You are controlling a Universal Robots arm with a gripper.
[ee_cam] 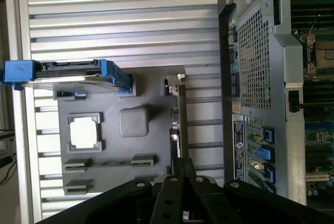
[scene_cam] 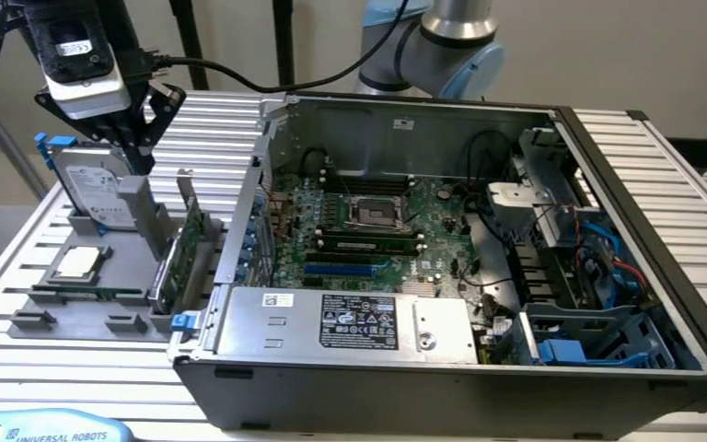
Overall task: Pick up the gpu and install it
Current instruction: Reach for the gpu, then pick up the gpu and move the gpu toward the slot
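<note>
The gpu (scene_cam: 183, 260) stands on edge in a grey holder tray (scene_cam: 47, 318), green circuit board facing the exterior view's right, just outside the open computer case (scene_cam: 452, 359). From the wrist view the gpu (ee_cam: 178, 122) appears edge-on as a thin strip with its silver bracket at one end. My gripper (scene_cam: 143, 158) hangs above the tray, over the grey post between the hard drive and the card, apart from both. Its black fingers (ee_cam: 183, 171) are shut together with nothing in them, their tips in line with the card's near end.
A silver hard drive with blue rails (scene_cam: 93, 187) stands upright in the tray, and a square CPU chip (scene_cam: 77, 262) lies flat beside it. Inside the case, the motherboard (scene_cam: 366, 226) lies exposed, with a blue slot (scene_cam: 347, 272), the power supply (scene_cam: 353, 322) and cables (scene_cam: 599, 258).
</note>
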